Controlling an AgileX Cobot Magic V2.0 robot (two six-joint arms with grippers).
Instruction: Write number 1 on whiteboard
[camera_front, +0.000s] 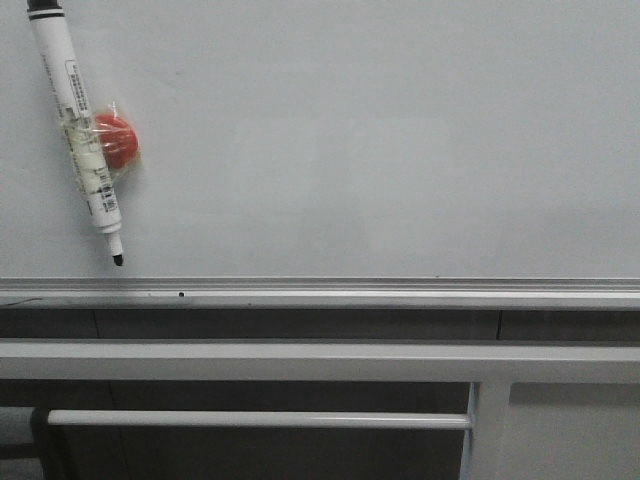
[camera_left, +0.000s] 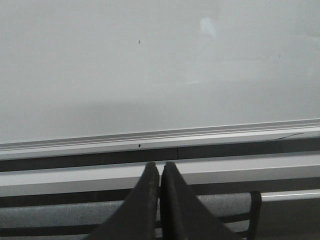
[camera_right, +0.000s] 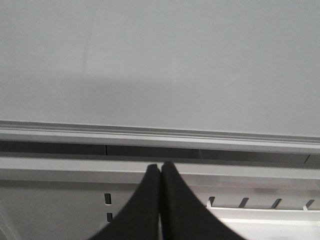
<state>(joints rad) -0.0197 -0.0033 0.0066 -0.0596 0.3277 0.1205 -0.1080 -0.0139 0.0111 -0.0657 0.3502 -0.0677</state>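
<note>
While the whiteboard (camera_front: 380, 140) fills nearly everything ahead of us, no stroke of the number 1 shows on it in any view, so we judge the writing not yet begun. Its silver bottom rail (camera_front: 400, 292) runs the full width, and below that lie the grey frame bars (camera_front: 300, 360); those are the edges we must stay above when reaching in. To the right of the pen the board face is bare, leaving wide room for a vertical stroke.

The marker pen (camera_front: 82, 130) hangs at the board's upper left in the front view, held there by a red magnet (camera_front: 116, 140) taped to its barrel. Its long axis is near upright, leaning slightly, with the uncapped black tip pointing down and ending just above the rail.

Neither arm shows in the front view. Our left end effector (camera_left: 160, 170) sits low in front of the frame bars with its fingers pressed together and nothing between them. Our right end effector (camera_right: 160, 170) is likewise closed and empty. Since the pen lies on the left, we judge the left arm the nearer one, with the pen up and away from it.
</note>
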